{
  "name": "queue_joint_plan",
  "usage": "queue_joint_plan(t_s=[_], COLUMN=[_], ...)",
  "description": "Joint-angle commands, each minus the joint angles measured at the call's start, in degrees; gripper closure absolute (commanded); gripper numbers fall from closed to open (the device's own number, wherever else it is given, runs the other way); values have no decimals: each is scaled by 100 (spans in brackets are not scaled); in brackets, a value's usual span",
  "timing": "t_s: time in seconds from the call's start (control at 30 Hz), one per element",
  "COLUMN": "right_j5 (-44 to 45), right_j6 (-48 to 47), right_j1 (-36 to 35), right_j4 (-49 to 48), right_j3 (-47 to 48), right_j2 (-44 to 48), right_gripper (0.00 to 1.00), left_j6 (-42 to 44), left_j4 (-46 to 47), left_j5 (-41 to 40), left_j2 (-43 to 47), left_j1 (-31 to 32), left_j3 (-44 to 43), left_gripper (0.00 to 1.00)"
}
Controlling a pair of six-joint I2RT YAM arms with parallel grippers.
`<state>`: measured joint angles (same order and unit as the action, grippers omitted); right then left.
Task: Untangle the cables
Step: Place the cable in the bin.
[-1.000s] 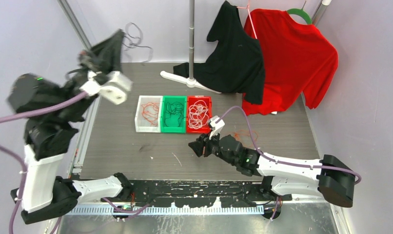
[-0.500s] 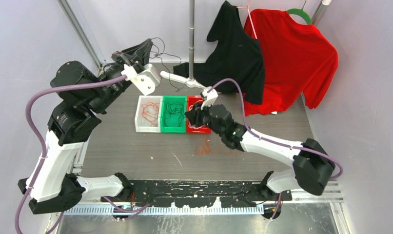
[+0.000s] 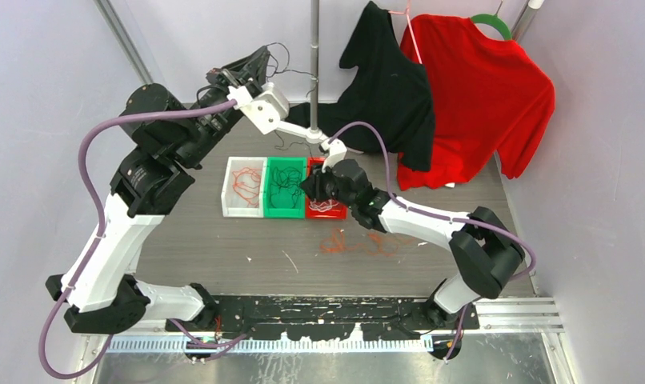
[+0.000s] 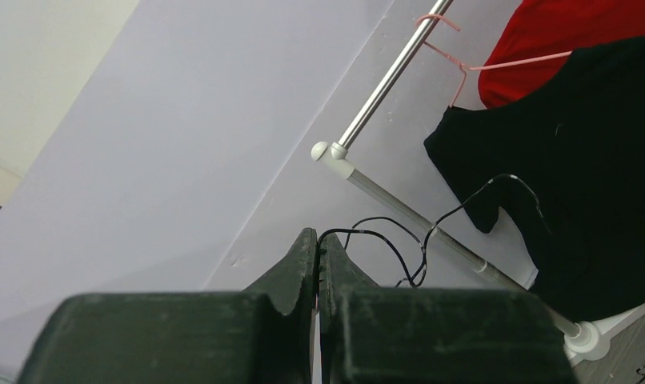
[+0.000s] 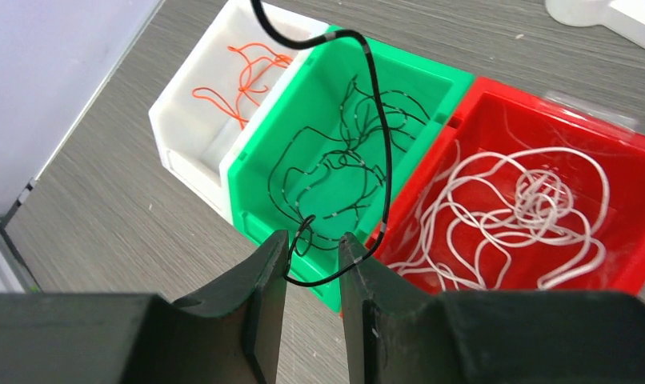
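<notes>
My left gripper (image 3: 255, 68) is raised high at the back left, shut on a thin black cable (image 4: 399, 248) that leaves its tips (image 4: 318, 236) and droops down. That black cable (image 5: 386, 144) hangs in a loop over the green bin (image 5: 259, 172), and the loop's bottom lies between the parted fingers of my right gripper (image 5: 314, 240), unclamped. My right gripper (image 3: 313, 186) hovers over the bins. More black cables lie in the green bin, orange ones (image 5: 243, 76) in the white bin (image 5: 183, 152), white ones (image 5: 503, 216) in the red bin (image 5: 543, 108). An orange-red cable (image 3: 359, 242) lies on the table.
A clothes rack pole (image 3: 314, 64) stands at the back with its white foot (image 3: 291, 128) near the bins. A black shirt (image 3: 387, 88) and a red shirt (image 3: 479, 96) hang at the back right. Side walls close in on both sides.
The left arm swung right along the back with the black cable. The right arm moved from the table's front to above the bins, its jaws narrowing around the hanging loop.
</notes>
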<state>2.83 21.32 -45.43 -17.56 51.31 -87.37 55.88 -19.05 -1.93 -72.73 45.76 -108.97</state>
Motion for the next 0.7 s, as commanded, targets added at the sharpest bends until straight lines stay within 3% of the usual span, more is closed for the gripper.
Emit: queue_joint_plan(t_s=[0.0, 0.23, 0.5, 0.67], right_j5=[-474, -888, -968, -1019], right_j6=[87, 230, 256, 294], right_j1=[-19, -18, -19, -19], right_j4=[-295, -446, -410, -457], right_j3=[450, 524, 376, 193], right_j2=[-187, -412, -223, -70], right_gripper=[65, 66, 54, 51], left_j6=[-3, 76, -383, -590], left_j4=[563, 794, 929, 1038], left_j5=[-219, -450, -470, -405], left_j2=[81, 166, -347, -689], left_j1=[13, -144, -1138, -1393], left_j3=[-113, 599, 870, 752], left_gripper=[100, 100, 100, 100])
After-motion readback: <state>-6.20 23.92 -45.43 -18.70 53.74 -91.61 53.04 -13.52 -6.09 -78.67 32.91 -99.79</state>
